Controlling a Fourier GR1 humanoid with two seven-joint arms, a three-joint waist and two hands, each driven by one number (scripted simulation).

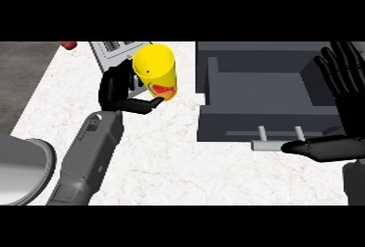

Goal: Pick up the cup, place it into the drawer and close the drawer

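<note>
At upper centre, the left hand [122, 91] was curled round the tall yellow cylindrical cup [158, 71], left of the open grey drawer [260, 118]. It looked light, rigid, smooth; a mid-wall hold suited. The right hand [341, 103] rested open at right.

The cup [158, 71] is bright yellow with a red-and-orange patch low on its side. Left of the dark grey drawer [267, 91], whose handle [274, 143] is pale grey, the counter [178, 159] is white marble with faint reddish veins. Both hands, left [122, 91] and right [342, 111], are black; the forearm [89, 154] is grey.
</note>
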